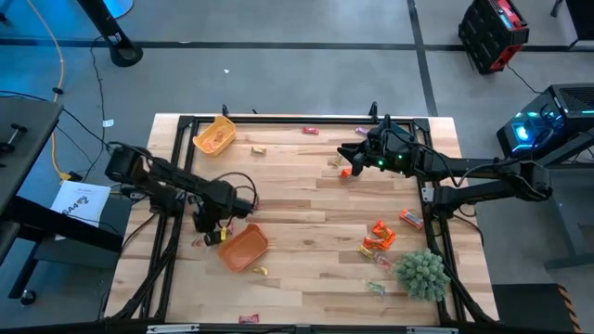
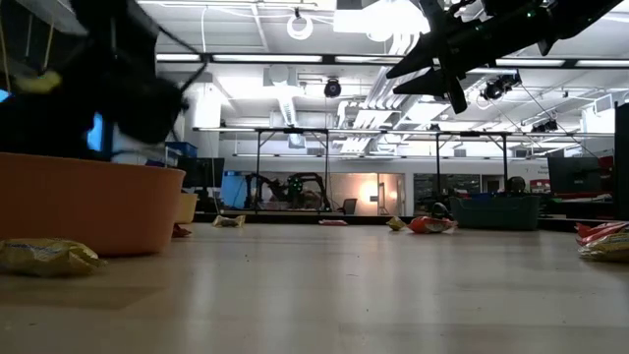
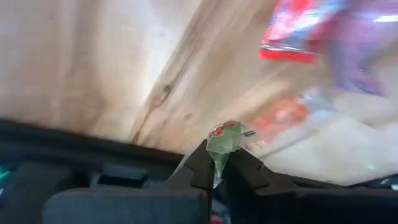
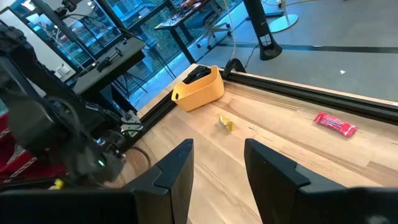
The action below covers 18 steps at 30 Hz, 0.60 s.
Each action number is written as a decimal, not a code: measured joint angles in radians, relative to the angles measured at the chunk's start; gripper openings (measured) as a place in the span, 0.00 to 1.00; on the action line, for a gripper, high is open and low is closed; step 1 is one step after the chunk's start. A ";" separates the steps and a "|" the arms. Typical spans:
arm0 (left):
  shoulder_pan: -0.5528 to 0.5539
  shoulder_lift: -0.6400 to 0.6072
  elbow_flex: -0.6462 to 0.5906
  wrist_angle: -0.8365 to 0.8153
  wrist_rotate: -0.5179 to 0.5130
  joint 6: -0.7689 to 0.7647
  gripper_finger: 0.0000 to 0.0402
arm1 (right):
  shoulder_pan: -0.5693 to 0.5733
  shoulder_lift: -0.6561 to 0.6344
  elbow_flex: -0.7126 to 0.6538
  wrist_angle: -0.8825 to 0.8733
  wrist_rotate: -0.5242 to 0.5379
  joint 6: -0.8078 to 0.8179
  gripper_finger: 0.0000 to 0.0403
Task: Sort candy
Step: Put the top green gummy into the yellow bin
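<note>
My left gripper [image 1: 213, 232] is low, beside the orange tray's [image 1: 244, 248] left end, shut on a small green-wrapped candy [image 3: 222, 138]. My right gripper [image 1: 347, 154] is open and empty, above the far middle of the table. An orange candy [image 1: 345, 172] and a yellow candy [image 1: 334, 162] lie near it. Its wrist view looks past the open fingers [image 4: 217, 168] at a yellow candy [image 4: 226, 123], a red candy [image 4: 334, 123] and the yellow tray [image 4: 199, 90]. More candies [image 1: 379, 236] lie in a heap at the right. My left gripper pinches the green candy by the lower part of its wrapper [image 3: 219, 157] between its two fingers [image 3: 200, 167]. The wrapper's upper end sticks out past the fingertips. Whether the candy is clear of the table does not show.
The yellow tray [image 1: 214, 136] stands at the far left corner. A spiky green plant ball [image 1: 422, 274] sits at the near right. Loose candies lie along the far edge [image 1: 309, 131], near the front edge [image 1: 249, 318] and beside the orange tray [image 2: 44, 258]. A black frame edges the table.
</note>
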 joint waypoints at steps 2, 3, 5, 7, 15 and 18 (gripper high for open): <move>0.026 -0.059 0.048 -0.074 -0.062 -0.010 0.08 | 0.000 0.000 0.000 0.000 0.000 0.000 0.34; 0.044 -0.088 0.076 -0.106 -0.092 -0.017 0.08 | 0.000 0.000 0.000 0.000 0.000 0.000 0.34; 0.086 -0.146 0.136 -0.147 -0.161 -0.035 0.07 | 0.000 0.000 0.000 0.000 0.000 0.000 0.34; 0.140 -0.200 0.200 -0.158 -0.238 -0.060 0.06 | 0.000 0.000 0.000 0.000 0.000 0.001 0.34; 0.397 -0.303 0.413 0.034 -0.858 -0.038 0.01 | 0.000 0.000 0.000 0.000 0.000 0.011 0.34; 0.543 -0.302 0.426 0.177 -0.921 0.095 0.02 | 0.000 0.000 0.000 0.001 0.000 0.011 0.34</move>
